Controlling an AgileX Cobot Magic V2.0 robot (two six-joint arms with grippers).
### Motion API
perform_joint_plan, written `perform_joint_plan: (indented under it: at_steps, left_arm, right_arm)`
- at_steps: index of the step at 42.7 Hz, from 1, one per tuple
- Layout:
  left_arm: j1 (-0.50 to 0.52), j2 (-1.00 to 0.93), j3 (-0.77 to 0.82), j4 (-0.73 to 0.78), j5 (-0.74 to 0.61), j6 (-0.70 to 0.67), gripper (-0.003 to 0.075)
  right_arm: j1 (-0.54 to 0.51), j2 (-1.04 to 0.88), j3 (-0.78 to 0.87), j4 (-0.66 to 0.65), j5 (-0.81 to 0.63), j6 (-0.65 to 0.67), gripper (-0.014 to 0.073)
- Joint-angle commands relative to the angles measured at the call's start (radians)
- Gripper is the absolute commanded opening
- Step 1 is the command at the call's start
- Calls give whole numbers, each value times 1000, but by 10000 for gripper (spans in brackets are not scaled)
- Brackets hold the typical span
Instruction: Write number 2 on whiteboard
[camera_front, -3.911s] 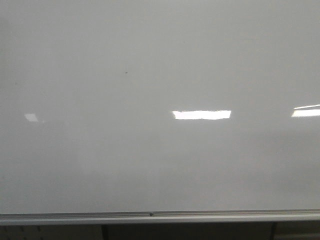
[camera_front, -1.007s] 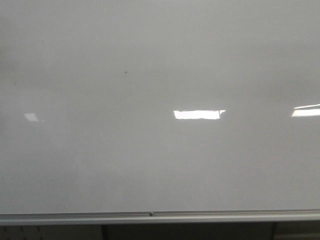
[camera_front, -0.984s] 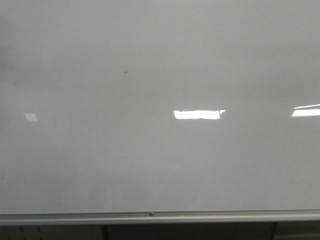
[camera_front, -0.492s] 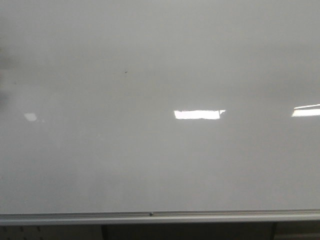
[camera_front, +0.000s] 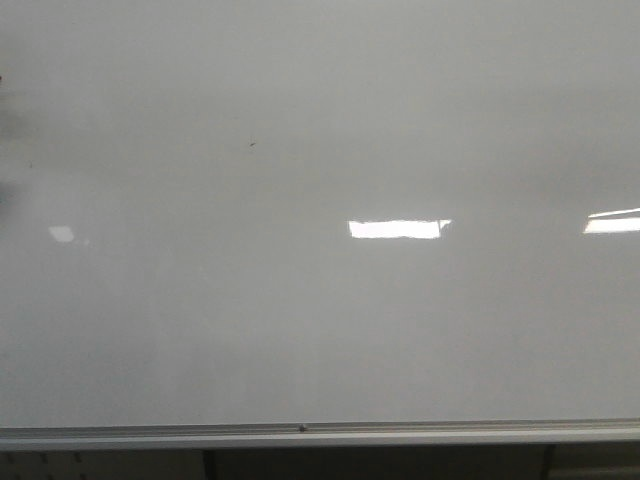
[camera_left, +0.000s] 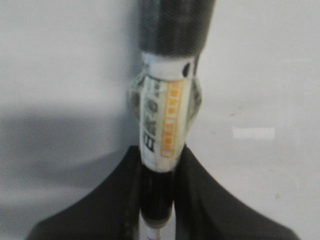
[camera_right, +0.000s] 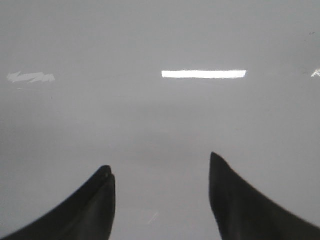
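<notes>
Presently the board (camera_front: 320, 300) is unmarked; left hand (camera_left: 157, 200) clamps a marker (camera_left: 167, 115), right hand (camera_right: 162, 195) apart; next, marker to right hand.

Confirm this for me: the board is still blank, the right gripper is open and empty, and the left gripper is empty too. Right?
Not quite. The left gripper is not empty: the left wrist view shows it shut on a marker. The rest holds: the whiteboard carries no writing in the front view, and the right gripper is open and empty.
</notes>
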Motion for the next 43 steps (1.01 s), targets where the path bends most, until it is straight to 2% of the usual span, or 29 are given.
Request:
perform_joint_plan:
  at_steps: [1, 9, 17, 22, 29, 34, 40, 43]
  left_arm:
    - [-22, -64, -38, -8, 6, 27, -18]
    - [-136, -95, -110, -41, 271, 137, -18]
    - [-249, -95, -211, -334, 567, 460, -18]
    - [-295, -95, -250, -475, 706, 585, -19]
    - [-348, -95, -274, -578, 904, 700, -19]
    - [-383, -95, -274, -644, 1055, 787, -19]
    - [-427, -97, -274, -646, 1054, 803, -19]
    - [-457, -97, -274, -646, 1054, 805, -19]
  right_arm:
    - [-6, 15, -41, 5, -47, -3, 447]
    - [-6, 78, -109, 5, 81, -4, 447]
    - [3, 201, -212, 24, 200, -40, 447]
    - [31, 272, -279, 89, 258, -110, 447]
    - [79, 390, -388, 233, 384, -250, 447]
    - [108, 490, -474, 443, 485, -428, 447]
    - [115, 607, -558, 668, 632, -625, 451]
    - [115, 696, -608, 768, 732, -701, 483]
